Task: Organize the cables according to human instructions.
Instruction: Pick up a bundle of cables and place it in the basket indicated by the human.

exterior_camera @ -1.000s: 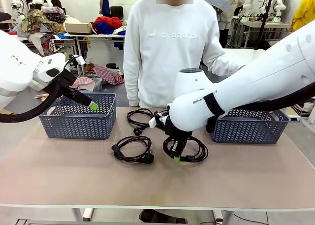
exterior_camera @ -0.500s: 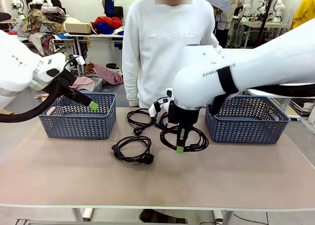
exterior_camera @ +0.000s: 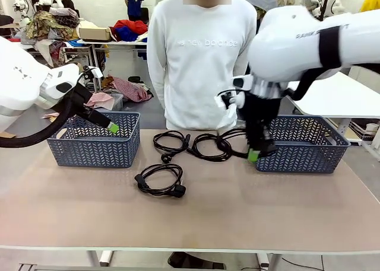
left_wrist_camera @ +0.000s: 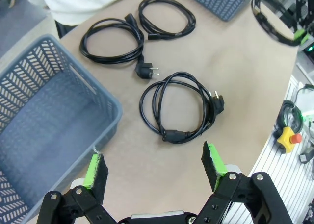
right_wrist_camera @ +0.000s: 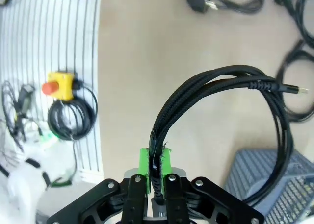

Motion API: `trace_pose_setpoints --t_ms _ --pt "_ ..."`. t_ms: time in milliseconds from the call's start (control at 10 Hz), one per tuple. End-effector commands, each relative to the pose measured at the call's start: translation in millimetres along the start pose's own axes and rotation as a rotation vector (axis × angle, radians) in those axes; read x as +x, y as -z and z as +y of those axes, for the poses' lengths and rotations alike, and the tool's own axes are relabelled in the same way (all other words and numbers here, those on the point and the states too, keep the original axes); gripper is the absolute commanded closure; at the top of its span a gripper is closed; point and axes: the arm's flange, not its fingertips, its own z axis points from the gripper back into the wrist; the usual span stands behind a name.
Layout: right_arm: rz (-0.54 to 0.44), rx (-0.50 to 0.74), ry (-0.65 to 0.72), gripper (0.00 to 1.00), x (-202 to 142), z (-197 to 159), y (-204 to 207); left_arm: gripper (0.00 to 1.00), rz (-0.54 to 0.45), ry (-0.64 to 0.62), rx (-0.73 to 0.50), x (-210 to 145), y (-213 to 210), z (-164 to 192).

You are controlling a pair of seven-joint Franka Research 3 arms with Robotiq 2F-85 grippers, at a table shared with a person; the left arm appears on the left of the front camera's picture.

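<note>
- The right hand (exterior_camera: 254,155) is clenched on one coiled cable (right_wrist_camera: 206,82) and holds it in the air at the near left corner of the right basket (exterior_camera: 320,155).
- The left hand (exterior_camera: 113,127) hangs far left of the right basket, fingers spread, grasping nothing.
- Three more cables lie on the table (exterior_camera: 237,217) left of the right basket: the nearest cable (left_wrist_camera: 152,36), the middle cable (left_wrist_camera: 145,72), the farthest cable (left_wrist_camera: 217,102).

Four black cables (left_wrist_camera: 171,136), two blue baskets (exterior_camera: 95,146), one person (exterior_camera: 196,57) at the table
</note>
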Motion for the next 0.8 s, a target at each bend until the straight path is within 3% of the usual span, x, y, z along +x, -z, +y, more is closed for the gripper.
trace_pose_setpoints --t_ms 0,400,700 --pt "0.041 -0.051 -0.021 1.0 -21 -12 -20 0.0 -0.017 0.016 -0.018 -2 1 2" --pt "0.097 -0.07 0.051 1.0 -74 -53 -42 0.0 -0.017 0.016 -0.018 -2 1 2" --pt "0.083 -0.086 0.089 1.0 -78 -51 -37 0.0 -0.017 0.016 -0.018 -2 1 2"
